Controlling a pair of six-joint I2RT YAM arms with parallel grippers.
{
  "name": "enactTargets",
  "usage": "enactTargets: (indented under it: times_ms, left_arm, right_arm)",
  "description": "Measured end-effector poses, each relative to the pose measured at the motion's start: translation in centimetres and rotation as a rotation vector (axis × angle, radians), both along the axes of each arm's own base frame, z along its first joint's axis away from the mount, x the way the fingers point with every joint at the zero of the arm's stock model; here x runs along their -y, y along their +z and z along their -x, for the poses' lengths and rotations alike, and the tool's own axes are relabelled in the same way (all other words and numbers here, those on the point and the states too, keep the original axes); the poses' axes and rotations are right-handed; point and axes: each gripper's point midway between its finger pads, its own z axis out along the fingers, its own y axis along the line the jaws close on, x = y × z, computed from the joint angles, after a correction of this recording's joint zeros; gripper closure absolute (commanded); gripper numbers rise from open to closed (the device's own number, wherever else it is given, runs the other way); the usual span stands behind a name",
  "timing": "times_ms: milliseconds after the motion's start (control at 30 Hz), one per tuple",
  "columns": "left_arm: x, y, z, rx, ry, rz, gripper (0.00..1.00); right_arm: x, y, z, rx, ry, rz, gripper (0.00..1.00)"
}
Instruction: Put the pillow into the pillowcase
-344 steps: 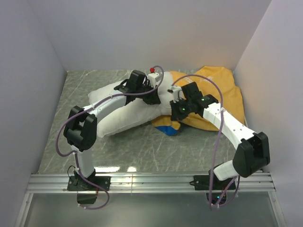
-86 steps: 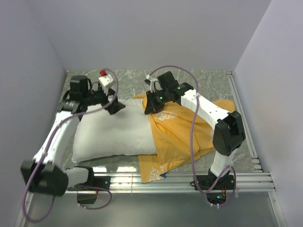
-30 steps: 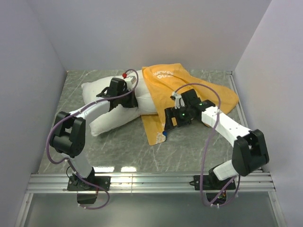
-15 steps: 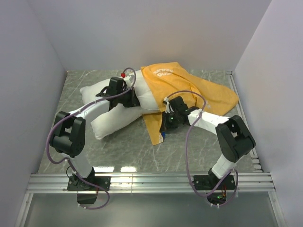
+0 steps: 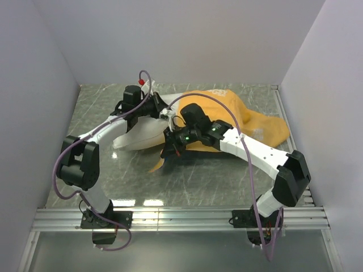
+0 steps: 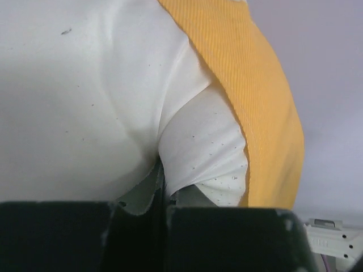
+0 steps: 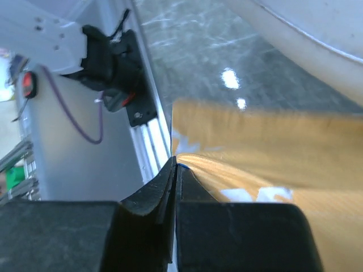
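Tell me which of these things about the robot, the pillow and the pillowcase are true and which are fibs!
1. The jaws of the left arm pinch the white pillow. True.
2. The jaws of the right arm are wide open. False: they are shut on the orange edge of the pillowcase.
3. The pillow is all the way inside the pillowcase. False: a lot of white pillow sticks out.
4. The pillowcase covers one end of the pillow. True.

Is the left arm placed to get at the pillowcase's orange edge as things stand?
Probably, for reach: the pillowcase lies on the pillow right by the left tool, nothing between. But that tool is shut on the pillow, so it must let go first.
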Motion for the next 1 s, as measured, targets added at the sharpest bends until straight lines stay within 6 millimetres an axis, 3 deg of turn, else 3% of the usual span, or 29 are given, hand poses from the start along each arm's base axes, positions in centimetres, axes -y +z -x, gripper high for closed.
enactTargets:
  times_ms: [100,133,200,233,300,367,433,500,600,700,733,800,833,900,1000]
  left_arm:
    - [0.3,-0.9,1.7,-0.016,-0.027,0.009,1.0]
    - [0.3,-1.9,2.5,-0.037,-0.041,0.0,1.0]
    - [0.3,-3.8,4.2,-0.064,-0.069,-0.03,1.0]
    - [0.2,-5.0,5.2,-0.069,-0.094,-0.064,1.0]
    - [0.4,-6.5,6.9,-0.059,-0.153,-0.131,1.0]
    - [0.5,-7.4,8.5,-0.001,-0.232,-0.21,1.0]
    - [0.4,-7.9,10.0,0.085,-0.312,-0.297,0.99]
    - [0.2,-7.9,11.2,0.177,-0.375,-0.376,0.99]
    - [-0.4,-7.3,12.8,0.327,-0.439,-0.473,0.94]
    - [-1.1,-6.7,14.8,0.457,-0.479,-0.532,0.85]
    - [-1.3,-6.6,15.5,0.497,-0.491,-0.551,0.81]
    - [-1.4,-6.6,17.2,0.582,-0.525,-0.58,0.58]
    - [-1.4,-6.7,18.4,0.632,-0.552,-0.59,0.52]
    - [-1.5,-6.7,20.1,0.711,-0.593,-0.606,0.38]
    - [-1.8,-5.6,21.0,0.8,-0.603,-0.63,0.22]
  right_arm:
    - [1.6,-1.2,-0.8,-0.058,0.0,-0.003,1.0]
    - [2.3,-2.0,-1.1,-0.081,-0.011,0.007,0.93]
    - [3.9,-3.9,-1.5,-0.139,-0.038,0.047,0.76]
    - [4.4,-4.7,-1.2,-0.172,-0.042,0.067,0.49]
    - [5.1,-5.4,-0.1,-0.214,-0.015,0.09,0.39]
    - [5.7,-4.7,1.2,-0.249,0.041,0.097,0.38]
    - [6.1,-2.1,1.0,-0.243,0.07,0.081,0.38]
    - [6.3,1.6,-1.2,-0.172,0.039,0.036,0.37]
    - [7.9,6.5,-8.2,0.075,-0.187,0.034,0.34]
    - [10.8,8.7,-13.6,0.245,-0.431,0.117,0.34]
    - [11.3,8.7,-15.0,0.272,-0.486,0.151,0.34]
    - [11.7,8.4,-17.4,0.3,-0.561,0.209,0.33]
    - [11.7,7.7,-18.4,0.298,-0.584,0.235,0.27]
    - [11.4,4.9,-20.3,0.268,-0.606,0.3,0.21]
    - [10.9,-0.9,-21.0,0.166,-0.583,0.408,0.28]
